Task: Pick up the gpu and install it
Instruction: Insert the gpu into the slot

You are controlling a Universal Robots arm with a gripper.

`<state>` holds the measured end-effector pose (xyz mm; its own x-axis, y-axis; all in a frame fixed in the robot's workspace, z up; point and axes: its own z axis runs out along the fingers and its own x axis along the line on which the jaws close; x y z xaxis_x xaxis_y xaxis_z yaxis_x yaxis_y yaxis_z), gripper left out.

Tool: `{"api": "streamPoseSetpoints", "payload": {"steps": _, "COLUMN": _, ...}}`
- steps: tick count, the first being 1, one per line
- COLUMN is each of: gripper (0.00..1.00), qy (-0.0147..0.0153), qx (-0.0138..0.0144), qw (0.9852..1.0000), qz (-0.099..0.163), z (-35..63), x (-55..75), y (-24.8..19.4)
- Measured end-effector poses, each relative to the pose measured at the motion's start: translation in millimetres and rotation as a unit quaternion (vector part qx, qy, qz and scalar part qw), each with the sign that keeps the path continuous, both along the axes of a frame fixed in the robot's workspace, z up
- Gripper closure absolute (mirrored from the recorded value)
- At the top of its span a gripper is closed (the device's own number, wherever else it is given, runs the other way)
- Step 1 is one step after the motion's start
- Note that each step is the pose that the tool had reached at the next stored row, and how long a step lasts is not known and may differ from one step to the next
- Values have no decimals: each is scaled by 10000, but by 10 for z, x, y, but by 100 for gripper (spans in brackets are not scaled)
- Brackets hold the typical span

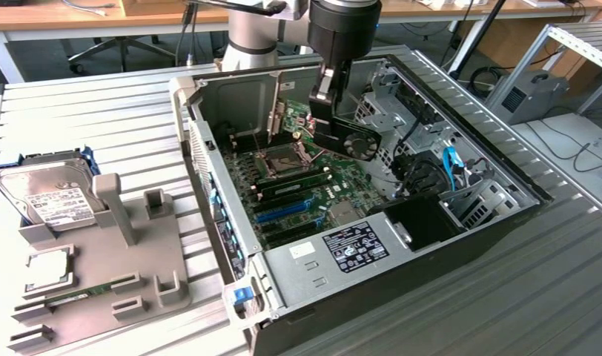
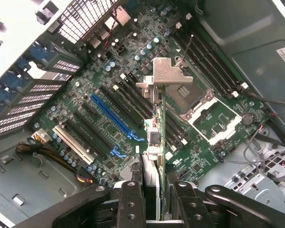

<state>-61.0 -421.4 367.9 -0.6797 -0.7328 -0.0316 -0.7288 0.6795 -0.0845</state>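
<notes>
Slatted metal bench carrying an open computer case; inside it, the gripper is clamped on the gpu, held edge-on just above the motherboard. Pickup looks done; the card isn't yet seated in any slot

The worktop is formed of ribbed, matt grey metal. The computer case is made of dull sheet metal, and its motherboard of glossy green board. The gpu is fitted with a bare metal bracket. The claw is finished matt black, and the parts holder is moulded in matt grey plastic.
</notes>
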Motion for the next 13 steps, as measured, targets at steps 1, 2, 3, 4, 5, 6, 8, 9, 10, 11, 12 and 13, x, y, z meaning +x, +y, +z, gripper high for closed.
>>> {"api": "streamPoseSetpoints", "payload": {"steps": 1, "gripper": 71, "qy": 1, "qx": -1, "qw": 10000, "qz": 13, "z": 0, "x": 0, "y": 0}}
{"api": "streamPoseSetpoints", "payload": {"steps": 2, "gripper": 71, "qy": 0, "qx": 0, "qw": 10000, "qz": 26, "z": 0, "x": 0, "y": 0}}
{"api": "streamPoseSetpoints", "payload": {"steps": 3, "gripper": 71, "qy": 0, "qx": 0, "qw": 10000, "qz": 38, "z": 0, "x": 0, "y": 0}}
{"api": "streamPoseSetpoints", "payload": {"steps": 4, "gripper": 71, "qy": 0, "qx": 0, "qw": 10000, "qz": 50, "z": 0, "x": 0, "y": 0}}
{"api": "streamPoseSetpoints", "payload": {"steps": 5, "gripper": 71, "qy": 0, "qx": 0, "qw": 10000, "qz": 64, "z": 0, "x": 0, "y": 0}}
{"api": "streamPoseSetpoints", "payload": {"steps": 6, "gripper": 71, "qy": 0, "qx": 0, "qw": 10000, "qz": 78, "z": 0, "x": 0, "y": 0}}
{"api": "streamPoseSetpoints", "payload": {"steps": 8, "gripper": 71, "qy": 0, "qx": 0, "qw": 9999, "qz": 104, "z": 0, "x": 0, "y": 0}}
{"api": "streamPoseSetpoints", "payload": {"steps": 9, "gripper": 71, "qy": 0, "qx": 0, "qw": 9999, "qz": 119, "z": 0, "x": 0, "y": 0}}
{"api": "streamPoseSetpoints", "payload": {"steps": 10, "gripper": 71, "qy": 0, "qx": 0, "qw": 9999, "qz": 139, "z": 0, "x": 0, "y": 0}}
{"api": "streamPoseSetpoints", "payload": {"steps": 11, "gripper": 71, "qy": 0, "qx": 0, "qw": 9999, "qz": 157, "z": 0, "x": 0, "y": 0}}
{"api": "streamPoseSetpoints", "payload": {"steps": 12, "gripper": 71, "qy": 0, "qx": 0, "qw": 9999, "qz": 171, "z": 0, "x": 0, "y": 0}}
{"api": "streamPoseSetpoints", "payload": {"steps": 13, "gripper": 71, "qy": 0, "qx": 0, "qw": 9998, "qz": 185, "z": 0, "x": 0, "y": 0}}
